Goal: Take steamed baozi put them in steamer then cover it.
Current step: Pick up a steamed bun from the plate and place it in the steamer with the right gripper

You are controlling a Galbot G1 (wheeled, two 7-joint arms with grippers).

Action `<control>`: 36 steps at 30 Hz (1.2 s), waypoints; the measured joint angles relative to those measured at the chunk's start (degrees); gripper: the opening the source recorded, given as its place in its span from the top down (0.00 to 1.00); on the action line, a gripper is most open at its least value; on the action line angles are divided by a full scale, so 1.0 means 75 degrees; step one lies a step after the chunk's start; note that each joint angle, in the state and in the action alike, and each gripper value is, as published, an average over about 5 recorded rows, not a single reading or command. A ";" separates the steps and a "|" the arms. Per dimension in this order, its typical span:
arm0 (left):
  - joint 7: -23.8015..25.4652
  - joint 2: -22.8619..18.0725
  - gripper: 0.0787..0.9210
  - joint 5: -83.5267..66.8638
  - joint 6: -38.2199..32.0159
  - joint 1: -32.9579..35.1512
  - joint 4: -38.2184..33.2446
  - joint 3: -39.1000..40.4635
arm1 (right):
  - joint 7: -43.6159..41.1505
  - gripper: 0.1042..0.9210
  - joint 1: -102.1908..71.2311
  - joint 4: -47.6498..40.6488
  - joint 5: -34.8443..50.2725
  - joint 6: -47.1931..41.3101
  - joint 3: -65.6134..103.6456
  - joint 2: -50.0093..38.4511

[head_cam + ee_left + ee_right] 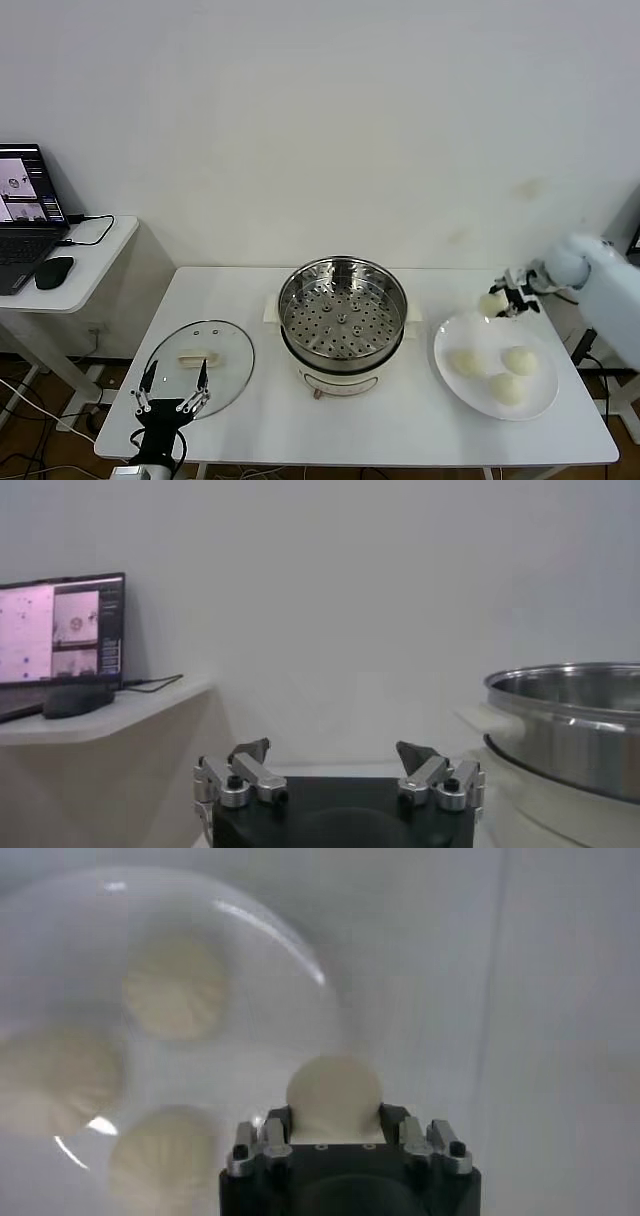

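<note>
Clenched around one small round cream-white steamed bun [492, 303], the right tool [505, 297] hangs just above the far rim of the flat white plate [540, 400], which sits on the white counter [400, 430] to the right of the steamer. From the right wrist camera the held bun [334, 1093] sits squarely between the two metal fingers [268, 1138], lifted clear of the plate [60, 908] below it. Three more cream-white buns [469, 363] lie on that plate, close together: one on the side nearest the steamer, one [520, 360] on the side away from it, and one [506, 389] toward the front.

At the middle of the counter stands the round shiny stainless-steel steamer [342, 318] on its white electric base, its perforated tray bare of buns.

To the steamer's left lies the round clear glass cover [198, 365] with its metal rim and cream-white oblong handle, flat on the counter. Above the near edge of that cover hangs the left tool [172, 396], fingers [250, 755] spread wide apart and gripping nothing.

Further left of the steamer, a separate white side desk [95, 265] carries an open laptop [25, 215] and a dark mouse [53, 272].
</note>
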 measured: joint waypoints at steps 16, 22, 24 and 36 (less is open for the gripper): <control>-0.0001 0.0100 0.12 -0.0125 0.0022 -0.0149 -0.0091 -0.0077 | 0.0596 0.45 0.2731 0.1219 0.1940 0.0347 -0.2918 0.1555; -0.0001 0.0044 0.12 -0.0133 0.0032 -0.0137 -0.0187 -0.0117 | 0.0844 0.45 0.2873 0.1194 0.1665 0.0867 -0.3620 0.2396; -0.0003 0.0018 0.12 -0.0140 0.0033 -0.0130 -0.0217 -0.0134 | 0.0920 0.45 0.2863 0.1128 0.1429 0.1075 -0.3778 0.2636; -0.0009 -0.0103 0.12 -0.0124 0.0051 -0.0075 -0.0329 -0.0147 | 0.1514 0.43 0.2320 0.0253 -0.0456 0.2391 -0.4094 0.3710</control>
